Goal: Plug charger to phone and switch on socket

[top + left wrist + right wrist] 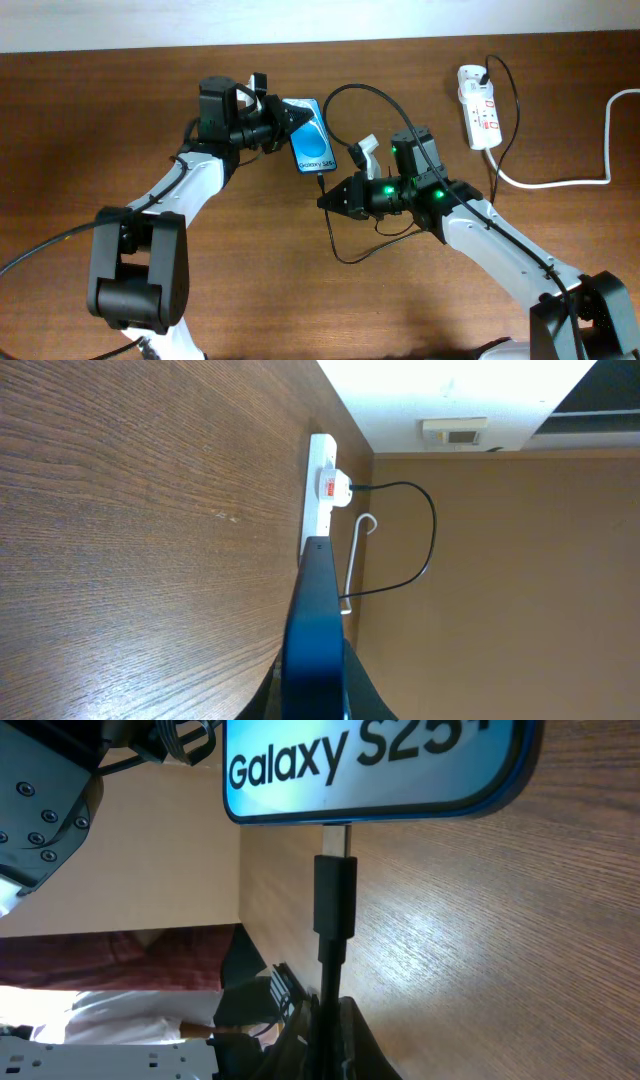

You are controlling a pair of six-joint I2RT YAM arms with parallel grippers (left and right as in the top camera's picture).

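Looking down from overhead, the phone (312, 148) was held over the middle of the bench (120, 120). It was screen up, blue with the dark Galaxy S25 text, and angled so its bottom edge pointed near and a bit right. The left fingers (279, 116) were closed on its far-left corner. The left wrist view backed that up: the phone (315, 625) ran edge-on straight up from the bottom of the frame. It was lifted well off the wood.

The right fingers (336, 197) sat just near-right of the phone's bottom edge, pinched shut on the charger (333, 240) right behind its plug tip (320, 181). In the right wrist view the right fingers (322, 1020) clamped the thin black cable and the plug tip (335, 900) stood straight out in front of them. Its metal end met the middle of the bottom edge of the phone (370, 770), with a sliver of bare metal showing between the two.

The rest of the cable looped on the bench beside the right arm, then arched over to the socket (478, 105) at the far right. The black adapter end (487, 72) was plugged into its far end, and the red switches (486, 110) sat along the top. I couldn't tell which way they were flipped. A thick white cord (560, 183) ran from its near end off to the right. From the left wrist, the socket (320, 490) showed in the distance past the phone.
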